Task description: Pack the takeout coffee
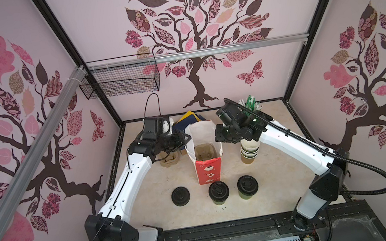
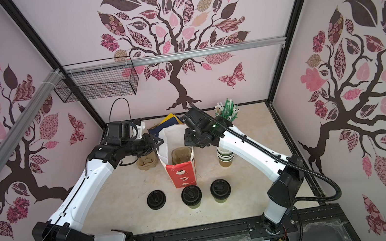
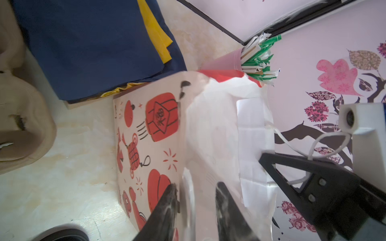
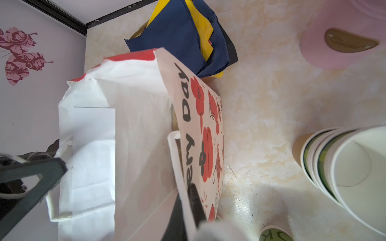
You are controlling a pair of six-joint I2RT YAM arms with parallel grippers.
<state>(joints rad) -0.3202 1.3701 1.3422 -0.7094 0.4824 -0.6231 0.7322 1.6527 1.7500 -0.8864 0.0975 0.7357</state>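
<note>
Lidded cups, two: left cup (image 1: 218, 191) and right cup (image 1: 247, 185), upright side by side on worktop (image 1: 285, 185), outside paper bag (image 1: 208, 172), just near of it. Bag upright, mouth open, pulp carrier (image 1: 205, 152) inside. Loose lid (image 1: 181, 196) left of cups. Right gripper (image 4: 187, 198): fingers (image 4: 196, 202) closed on bag's right wall. Left gripper (image 3: 196, 194): fingers (image 3: 167, 206) astride bag's left wall, gap visible; grip cannot be told.

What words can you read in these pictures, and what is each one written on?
"Day": on the paper bag's printed side.
"ery": just before it, start of the word hidden.
Lantern character on the bag: too blurred.
Pink straw holder's brown label: too small.
Green cup's label: cut off, unreadable.
</note>
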